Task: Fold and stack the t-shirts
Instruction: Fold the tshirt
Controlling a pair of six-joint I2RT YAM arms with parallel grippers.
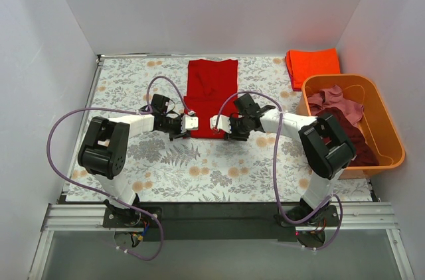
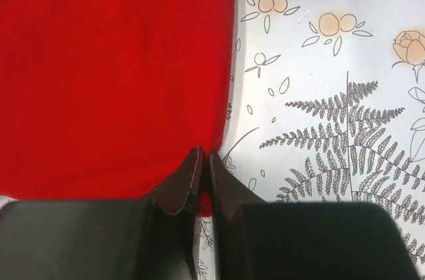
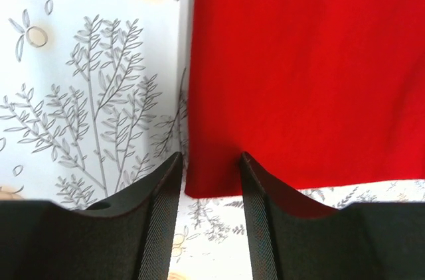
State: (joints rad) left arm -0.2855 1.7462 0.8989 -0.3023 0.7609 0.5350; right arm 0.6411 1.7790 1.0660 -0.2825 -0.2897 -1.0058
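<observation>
"At the six o'clock hem of the red t-shirt (image 1: 211,87), where do we stand?"

"We see it lying flat on the surface (image 1: 199,167) as a long strip, running from the centre toward twelve o'clock. Our left claw (image 2: 204,157) is pressed together on the seven o'clock corner, with a sliver of red caught between its fingers. Our right claw (image 3: 211,160) is spread, straddling the five o'clock corner without gripping."

"How will it handle?"

"Light, soft and limp, we judge (it should sag and drag rather than hold shape). We'd take both near corners, pinching every layer at the hem, and carry them together toward twelve o'clock."

"And the stack?"

"An orange-red t-shirt (image 1: 312,62) lies folded at two o'clock. A maroon t-shirt (image 1: 352,135) and a pink t-shirt (image 1: 335,99) sit in the tub (image 1: 392,144) at three o'clock."
</observation>
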